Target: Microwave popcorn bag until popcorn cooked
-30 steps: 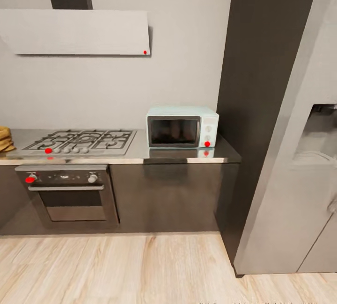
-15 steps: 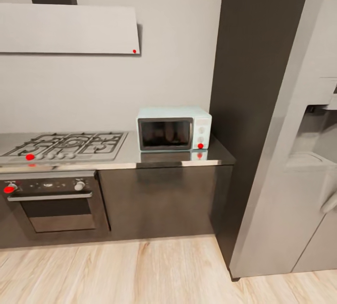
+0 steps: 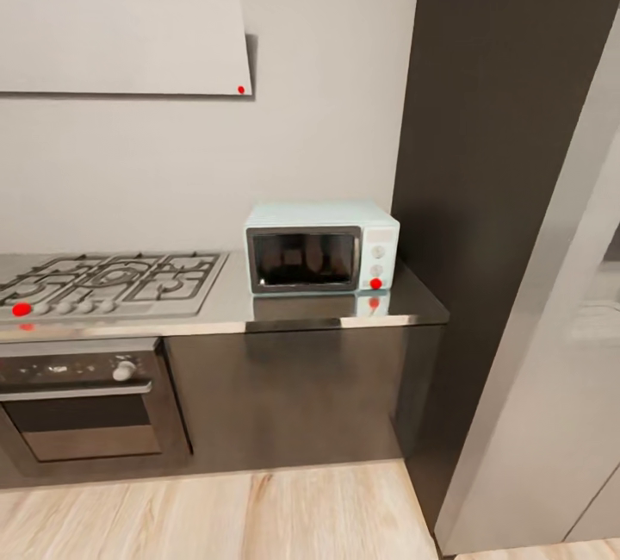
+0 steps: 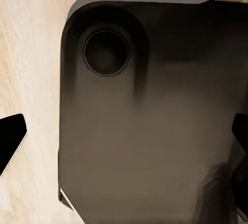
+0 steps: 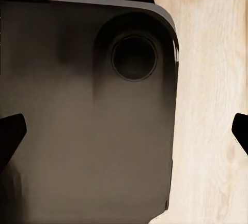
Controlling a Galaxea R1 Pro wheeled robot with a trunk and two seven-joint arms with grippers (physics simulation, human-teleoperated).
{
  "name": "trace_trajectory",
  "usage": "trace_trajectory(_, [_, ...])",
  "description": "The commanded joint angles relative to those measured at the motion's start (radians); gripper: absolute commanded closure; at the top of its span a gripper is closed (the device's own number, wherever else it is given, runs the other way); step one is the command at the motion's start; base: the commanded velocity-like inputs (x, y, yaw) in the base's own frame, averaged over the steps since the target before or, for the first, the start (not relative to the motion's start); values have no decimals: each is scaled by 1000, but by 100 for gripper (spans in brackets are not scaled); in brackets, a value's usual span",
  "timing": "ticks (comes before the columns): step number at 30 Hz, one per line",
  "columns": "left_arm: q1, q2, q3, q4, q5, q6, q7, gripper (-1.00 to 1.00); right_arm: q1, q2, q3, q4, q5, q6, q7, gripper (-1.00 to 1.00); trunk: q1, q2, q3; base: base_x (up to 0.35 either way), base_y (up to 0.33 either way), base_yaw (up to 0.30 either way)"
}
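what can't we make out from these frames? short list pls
- Microwave interior: head view, dark reflective door glass hides it.
- Microwave knob settings: head view, too small.
- Hob and oven: head view, cut off by the left edge.
- Left end effector and right end effector: wrist views, just the dark fingertips show at the picture edges, wide apart, over the robot's dark base.

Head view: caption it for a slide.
Closed mint-blue microwave on the steel countertop, between the gas hob and a tall dark cabinet.
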Motion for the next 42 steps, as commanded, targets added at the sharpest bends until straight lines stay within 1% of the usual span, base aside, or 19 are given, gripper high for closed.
trace_trajectory(1, [0,0,0,-2,9,-1,2,-100,0,0,1,0,0,-2,-1,-100,1,0,-1,322,0,0])
trace_trajectory(8, [0,-1,1,-1,9,-1,2,-100,0,0,-1,0,-2,-4,-2,-100,1,0,-1,322,0,6])
trace_trajectory(15, [0,-1,1,-1,9,-1,2,-100,0,0,-1,0,-2,-8,-2,-100,1,0,-1,318,0,192])
trace_trajectory(22, [0,-1,1,-2,9,-1,2,-100,0,0,-2,0,-1,-8,-1,-100,1,0,-1,268,0,23])
trace_trajectory(41, [0,-1,2,-3,9,-3,2,-100,0,0,-1,0,2,1,1,-100,1,0,-1,16,0,0])
trace_trajectory(42, [0,-1,2,-3,9,-3,2,-100,0,0,-3,0,-4,2,0,-100,1,0,-1,0,0,0])
